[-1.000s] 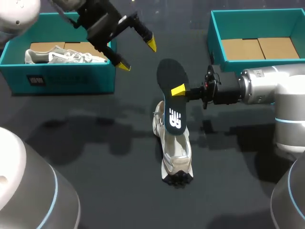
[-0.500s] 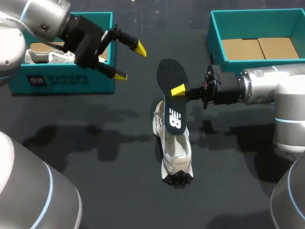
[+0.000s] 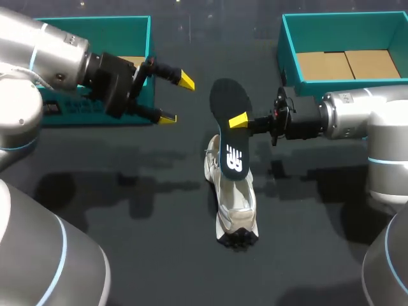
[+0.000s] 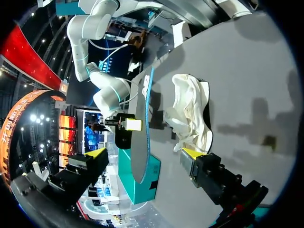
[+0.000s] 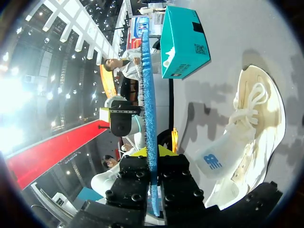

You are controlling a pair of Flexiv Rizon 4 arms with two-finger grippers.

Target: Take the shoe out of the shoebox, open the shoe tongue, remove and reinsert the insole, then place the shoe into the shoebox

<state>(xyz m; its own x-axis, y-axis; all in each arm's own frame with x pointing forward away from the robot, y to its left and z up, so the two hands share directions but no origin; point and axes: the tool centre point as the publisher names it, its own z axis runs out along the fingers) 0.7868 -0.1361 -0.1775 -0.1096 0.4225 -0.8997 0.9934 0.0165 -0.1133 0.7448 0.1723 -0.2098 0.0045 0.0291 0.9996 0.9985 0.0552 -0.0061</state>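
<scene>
Left shoebox [image 3: 115, 20] far left, partly behind my left arm. My left gripper [image 3: 176, 100] spread wide, holding nothing, above table [image 3: 159, 210] just beside that box. Insole [image 3: 228, 102] upright at centre, lower end at shoe [image 3: 234, 204], which lies on table. My right gripper [image 3: 239, 120] clamped on insole edge. Right shoebox [image 3: 288, 57] far right.

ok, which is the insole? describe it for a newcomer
On the table, between the left shoebox and right shoebox, a pale shoe lies. The insole stands upright over it, pinched in the right hand. Unlike the shoe, it is thin, flat, dark, with a white logo.
</scene>
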